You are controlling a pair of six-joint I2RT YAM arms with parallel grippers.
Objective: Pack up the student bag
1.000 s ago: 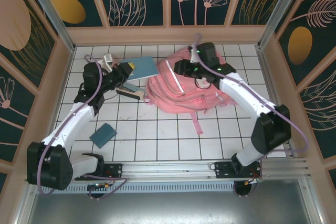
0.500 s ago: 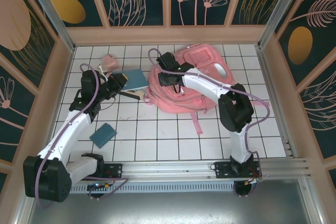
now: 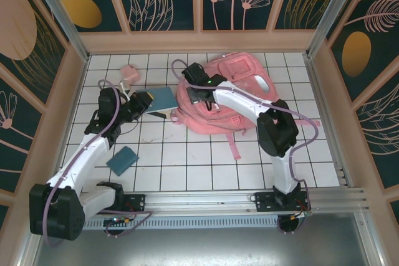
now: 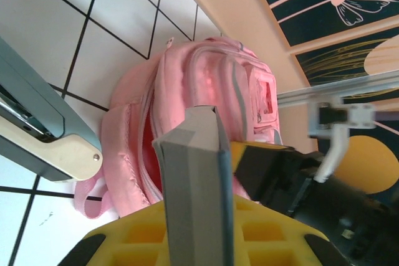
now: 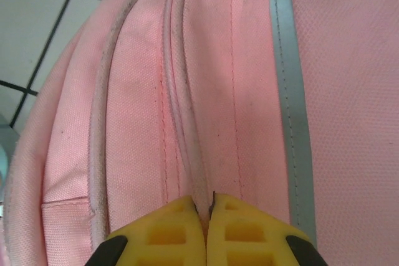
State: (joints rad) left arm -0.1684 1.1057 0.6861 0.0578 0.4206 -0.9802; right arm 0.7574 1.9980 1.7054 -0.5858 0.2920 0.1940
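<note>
The pink student bag (image 3: 232, 101) lies flat at the back middle of the tiled table, and in the left wrist view the student bag (image 4: 206, 85) has its zipped mouth gaping. My right gripper (image 3: 201, 95) sits on the bag's left side. Its yellow fingers (image 5: 181, 228) are shut on a fold of pink fabric beside the zip seam of the bag (image 5: 249, 60). My left gripper (image 3: 141, 102) is shut on a blue book (image 3: 163, 98), held just left of the bag. The book (image 4: 196, 185) stands edge-on between the yellow pads.
A small pink box (image 3: 129, 71) sits at the back left. A second blue notebook (image 3: 123, 159) lies on the near left tiles. A dark flat item (image 3: 156, 115) lies under the held book. A blue-and-cream object (image 4: 37, 138) lies left of the bag. Walls enclose the table.
The right arm came down on the bag's left side, and its jaws closed on the bag's fabric. The left gripper shifted a little with the blue book.
</note>
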